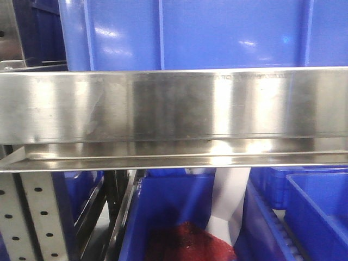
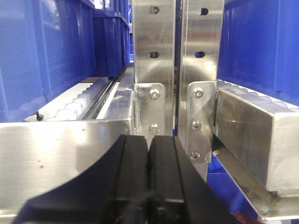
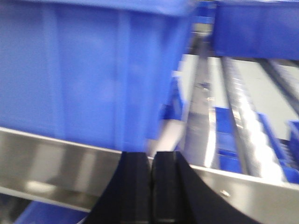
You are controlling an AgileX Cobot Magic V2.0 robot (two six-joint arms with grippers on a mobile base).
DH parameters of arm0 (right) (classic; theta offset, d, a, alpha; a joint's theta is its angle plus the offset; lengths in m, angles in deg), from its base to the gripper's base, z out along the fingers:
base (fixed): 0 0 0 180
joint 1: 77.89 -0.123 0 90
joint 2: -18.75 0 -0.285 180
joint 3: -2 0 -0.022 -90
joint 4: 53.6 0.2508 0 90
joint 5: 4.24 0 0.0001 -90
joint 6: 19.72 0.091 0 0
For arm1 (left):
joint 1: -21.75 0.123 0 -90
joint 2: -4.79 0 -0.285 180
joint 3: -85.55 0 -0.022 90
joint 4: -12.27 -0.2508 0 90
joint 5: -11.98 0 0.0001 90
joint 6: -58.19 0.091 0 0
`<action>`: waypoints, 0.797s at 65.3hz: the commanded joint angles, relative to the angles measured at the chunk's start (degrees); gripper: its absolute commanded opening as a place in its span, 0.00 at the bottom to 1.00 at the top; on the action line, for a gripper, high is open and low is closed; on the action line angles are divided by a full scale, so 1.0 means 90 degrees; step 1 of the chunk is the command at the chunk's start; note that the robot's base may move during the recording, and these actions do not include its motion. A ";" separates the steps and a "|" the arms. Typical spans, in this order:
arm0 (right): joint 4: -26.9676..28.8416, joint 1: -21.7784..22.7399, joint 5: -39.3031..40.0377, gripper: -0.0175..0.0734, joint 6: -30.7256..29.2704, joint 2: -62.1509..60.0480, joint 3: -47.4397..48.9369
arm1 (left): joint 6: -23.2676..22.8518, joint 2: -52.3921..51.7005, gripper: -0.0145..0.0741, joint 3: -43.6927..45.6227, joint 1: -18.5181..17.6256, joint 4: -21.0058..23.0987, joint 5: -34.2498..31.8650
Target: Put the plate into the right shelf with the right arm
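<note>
The plate is out of view in all three views. The right shelf fills the front view: a long shiny steel rail (image 1: 174, 106) with a large blue bin (image 1: 185, 32) on top of it. My left gripper (image 2: 149, 139) is shut, its black pads pressed together with nothing between them, right in front of two perforated steel uprights (image 2: 154, 46). My right gripper (image 3: 150, 155) is shut and empty too, pointing at a steel rail (image 3: 51, 156) under a blue bin (image 3: 88, 70). The right wrist view is blurred.
Below the rail stand more blue bins (image 1: 321, 212), one holding something dark red (image 1: 190, 244), with a white strip (image 1: 231, 201) rising behind it. A grey perforated upright (image 1: 32, 217) stands at the lower left. Roller tracks (image 3: 243, 116) run back between bins.
</note>
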 commanded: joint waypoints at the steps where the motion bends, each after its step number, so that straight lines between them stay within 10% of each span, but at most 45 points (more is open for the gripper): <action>1: 0.0301 0.0441 0.1068 0.25 -0.0289 -0.0121 -0.0310 | -0.0016 -0.0073 0.11 -0.0049 -0.0009 0.0014 -0.0556; 24: 0.0759 0.1335 0.2814 0.25 -0.0552 -0.1203 -0.2508 | -0.0016 -0.0073 0.11 -0.0049 -0.0009 0.0014 -0.0556; 52: 0.0651 0.1373 0.2694 0.25 -0.0589 -0.1425 -0.2503 | -0.0016 -0.0073 0.11 -0.0049 -0.0009 0.0014 -0.0556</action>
